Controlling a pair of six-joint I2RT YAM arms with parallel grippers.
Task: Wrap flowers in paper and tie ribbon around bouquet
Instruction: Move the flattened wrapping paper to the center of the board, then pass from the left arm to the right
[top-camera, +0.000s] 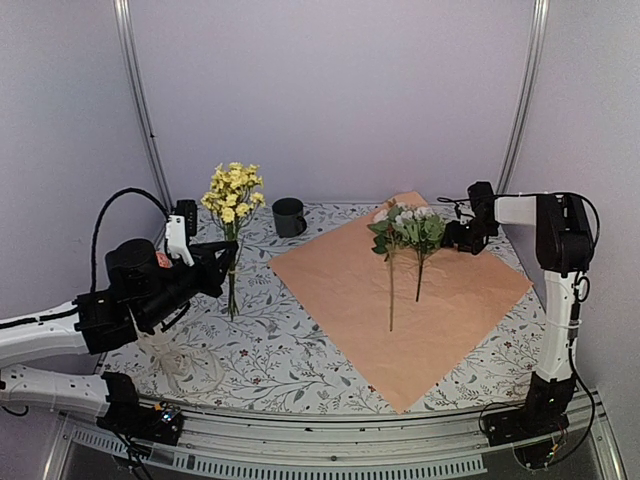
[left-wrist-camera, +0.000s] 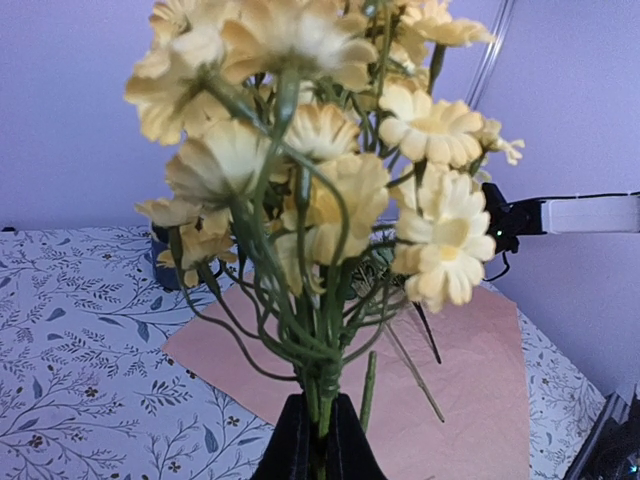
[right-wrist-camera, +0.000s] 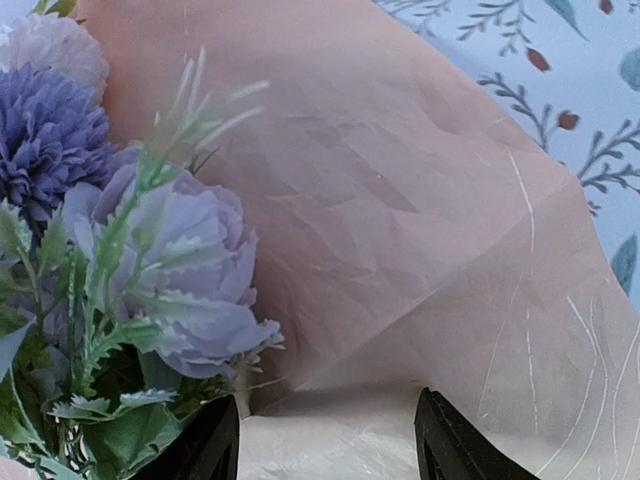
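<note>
Left of the paper (top-camera: 400, 300), the left fingers (left-wrist-camera: 291, 446) pinch the yellow flowers (top-camera: 232, 190) upright by their stems. The right fingers (right-wrist-camera: 452, 450) stand wide beside the roses (top-camera: 405, 226) on the paper.

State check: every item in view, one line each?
left gripper: shut on yellow flowers, at the stems
yellow flowers: upright, held
paper: spread open, peach face up
roses: lying on paper
right gripper: open, beside roses
ribbon: loose heap, untied
mug: upright
</note>
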